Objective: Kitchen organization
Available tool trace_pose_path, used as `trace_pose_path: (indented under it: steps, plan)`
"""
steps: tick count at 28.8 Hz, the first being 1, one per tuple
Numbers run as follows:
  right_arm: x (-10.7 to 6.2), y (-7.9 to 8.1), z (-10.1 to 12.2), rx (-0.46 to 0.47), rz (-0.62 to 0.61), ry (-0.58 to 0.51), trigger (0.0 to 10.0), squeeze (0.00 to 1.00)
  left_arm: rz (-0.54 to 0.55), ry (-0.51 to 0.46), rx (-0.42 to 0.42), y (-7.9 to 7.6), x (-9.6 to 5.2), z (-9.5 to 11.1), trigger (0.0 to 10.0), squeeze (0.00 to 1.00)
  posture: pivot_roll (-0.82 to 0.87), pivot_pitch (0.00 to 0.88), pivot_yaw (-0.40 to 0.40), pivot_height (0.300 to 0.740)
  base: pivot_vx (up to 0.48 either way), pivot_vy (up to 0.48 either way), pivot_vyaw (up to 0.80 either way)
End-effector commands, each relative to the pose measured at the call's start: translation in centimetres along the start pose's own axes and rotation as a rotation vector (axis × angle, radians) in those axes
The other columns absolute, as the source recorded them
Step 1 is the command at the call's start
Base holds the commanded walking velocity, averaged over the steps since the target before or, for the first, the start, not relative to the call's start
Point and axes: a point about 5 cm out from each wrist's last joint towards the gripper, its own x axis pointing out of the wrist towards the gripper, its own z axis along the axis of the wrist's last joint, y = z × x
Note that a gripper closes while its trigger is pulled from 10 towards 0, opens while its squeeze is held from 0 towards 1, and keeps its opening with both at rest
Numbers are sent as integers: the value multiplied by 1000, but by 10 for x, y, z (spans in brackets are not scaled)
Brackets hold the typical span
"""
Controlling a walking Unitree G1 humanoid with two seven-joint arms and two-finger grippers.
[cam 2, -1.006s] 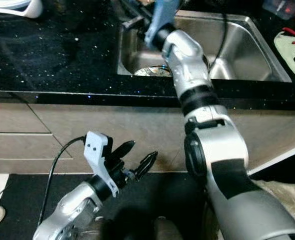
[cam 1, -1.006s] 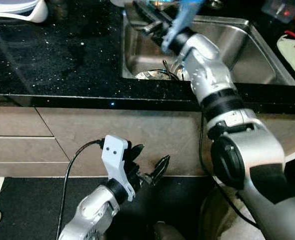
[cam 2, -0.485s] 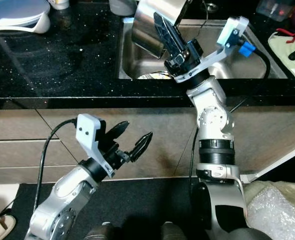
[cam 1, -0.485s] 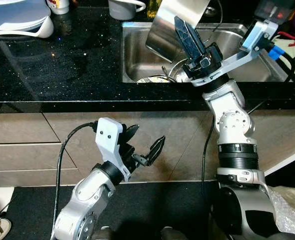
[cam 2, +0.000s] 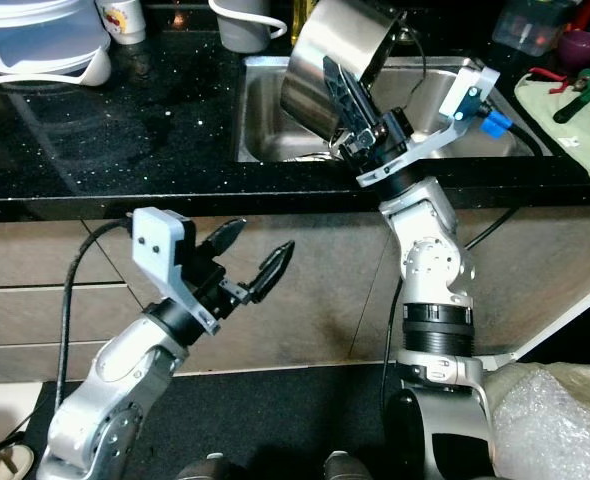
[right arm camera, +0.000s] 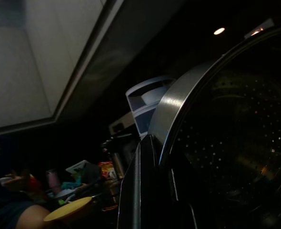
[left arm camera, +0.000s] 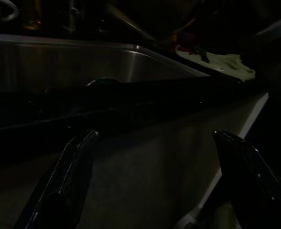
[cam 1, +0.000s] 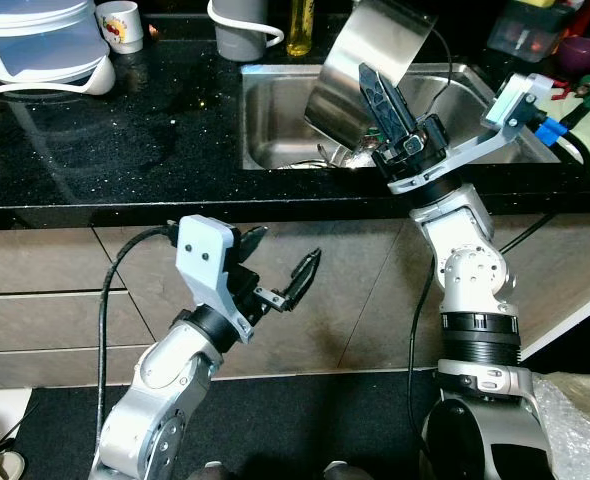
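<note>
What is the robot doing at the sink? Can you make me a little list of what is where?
place: kitchen, black counter with a steel sink
right gripper: raised over the sink, jaws shut on the rim of a pot
pot: shiny steel, lifted and tilted above the sink
left gripper: low in front of the cabinet, jaws open, holding nothing
in the sink: something lies at the bottom, too hidden to name
on the counter at the back: white container, small mug, grey jug, yellow bottle
</note>
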Motion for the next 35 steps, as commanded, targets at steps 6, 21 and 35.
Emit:
trace_pose_path:
  steps: [6, 21, 35]
  plan:
    - [1, -12, -5, -75, -97, 53, 10000, 0, 42, -48, 57, 10, -1, 15, 10000, 0, 113, 28, -48, 740, 417, 0, 0]
    - [6, -24, 2, -190, -171, 86, 10000, 0, 129, -95, 141, 27, -6, 37, 10000, 0, 113, 24, -56, 740, 424, 0, 0]
    - [14, -24, 2, -332, -143, 180, 10000, 0, 145, -73, 139, 25, -5, 37, 10000, 0, 115, 33, -60, 740, 299, 0, 0]
